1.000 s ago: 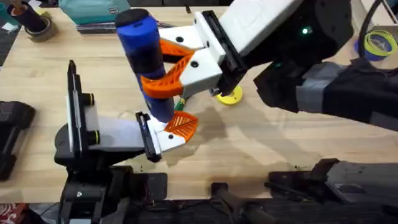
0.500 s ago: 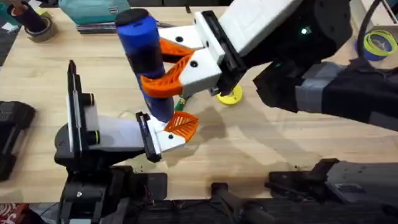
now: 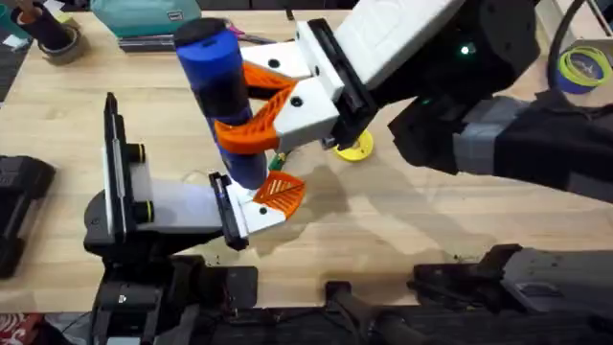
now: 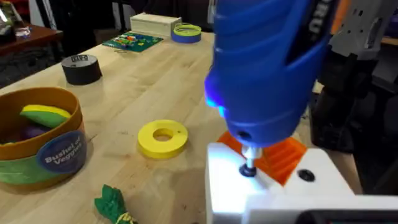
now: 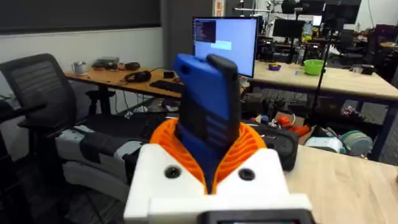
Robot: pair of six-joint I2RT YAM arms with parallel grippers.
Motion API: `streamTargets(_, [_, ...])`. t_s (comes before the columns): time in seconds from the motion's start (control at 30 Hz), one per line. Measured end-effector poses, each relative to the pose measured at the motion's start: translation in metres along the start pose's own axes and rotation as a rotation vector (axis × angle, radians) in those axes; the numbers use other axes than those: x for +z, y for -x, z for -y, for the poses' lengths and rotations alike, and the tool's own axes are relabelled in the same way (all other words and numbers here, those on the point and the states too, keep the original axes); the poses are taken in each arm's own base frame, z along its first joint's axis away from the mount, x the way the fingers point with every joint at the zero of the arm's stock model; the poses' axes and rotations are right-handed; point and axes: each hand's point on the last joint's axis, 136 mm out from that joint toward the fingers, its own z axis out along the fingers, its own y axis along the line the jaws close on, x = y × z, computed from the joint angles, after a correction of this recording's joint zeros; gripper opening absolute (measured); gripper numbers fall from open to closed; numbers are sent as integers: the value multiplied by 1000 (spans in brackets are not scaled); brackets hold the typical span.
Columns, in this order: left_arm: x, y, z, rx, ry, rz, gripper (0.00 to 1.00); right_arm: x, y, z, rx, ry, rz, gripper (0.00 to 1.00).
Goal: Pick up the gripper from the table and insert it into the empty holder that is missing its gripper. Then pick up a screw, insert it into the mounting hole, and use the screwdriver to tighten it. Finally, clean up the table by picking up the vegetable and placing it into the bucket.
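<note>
Blue pen-shaped electric screwdriver (image 3: 222, 96) stands upright, clamped between the right gripper's (image 3: 251, 107) orange ribbed pads; its thin metal tip sits on a screw (image 4: 248, 168) in the white angular holder (image 4: 273, 193). Orange ribbed finger (image 3: 280, 192) already seated there, so insertion looks done and tightening is under way. Left gripper: closed. Remaining: dark-green toy vegetable (image 4: 112, 203) lies on the wooden table (image 3: 402, 220) beside the mustard-yellow bucket (image 4: 37, 144).

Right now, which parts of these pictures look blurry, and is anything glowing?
Left wrist view: the screwdriver looms close and soft, a blue light glowing on its body; the yellow ring is sharper. Overhead view: the right arm's dark body is blurred, a green light on it. Right wrist view: a monitor glows behind.
</note>
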Motion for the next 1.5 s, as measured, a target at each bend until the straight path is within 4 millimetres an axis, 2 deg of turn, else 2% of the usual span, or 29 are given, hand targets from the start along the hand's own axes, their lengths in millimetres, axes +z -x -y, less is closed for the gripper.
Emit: streamTargets(1.5, [0,0,0,0,0,0,3,0,-3,2,10,-7,-8,23])
